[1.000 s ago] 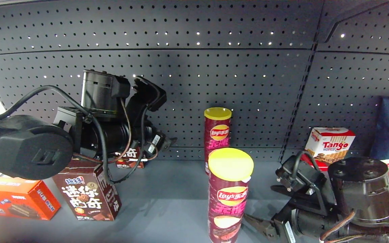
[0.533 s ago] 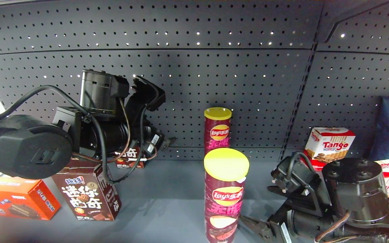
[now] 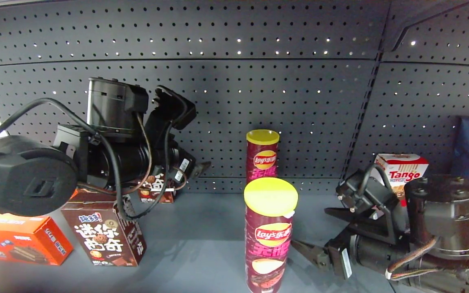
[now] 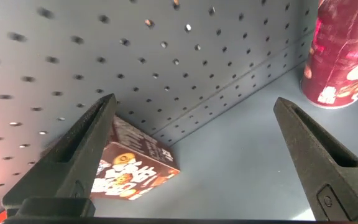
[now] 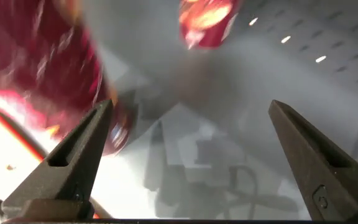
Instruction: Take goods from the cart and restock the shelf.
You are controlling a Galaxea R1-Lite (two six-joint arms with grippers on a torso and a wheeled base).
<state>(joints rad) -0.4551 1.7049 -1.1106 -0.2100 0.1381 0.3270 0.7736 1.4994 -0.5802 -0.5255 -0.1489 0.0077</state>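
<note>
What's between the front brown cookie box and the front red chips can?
Nothing. The head view shows bare grey shelf between the front brown cardboard cookie box and the yellow-lidded red chips can.

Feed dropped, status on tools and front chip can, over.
Left tool open by rear cookie box. Right tool open beside front chip can. Can upright on shelf, ungripped. Second can behind.

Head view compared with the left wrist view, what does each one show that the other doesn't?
Head view adds: the front chip can, the orange box, the wafer box, the front cookie box and the right gripper. Left wrist view adds: a close look at the left gripper, its fingers spread wide with nothing between them. Shared: the rear chip can, the small brown box against the pegboard, and the grey shelf.
</note>
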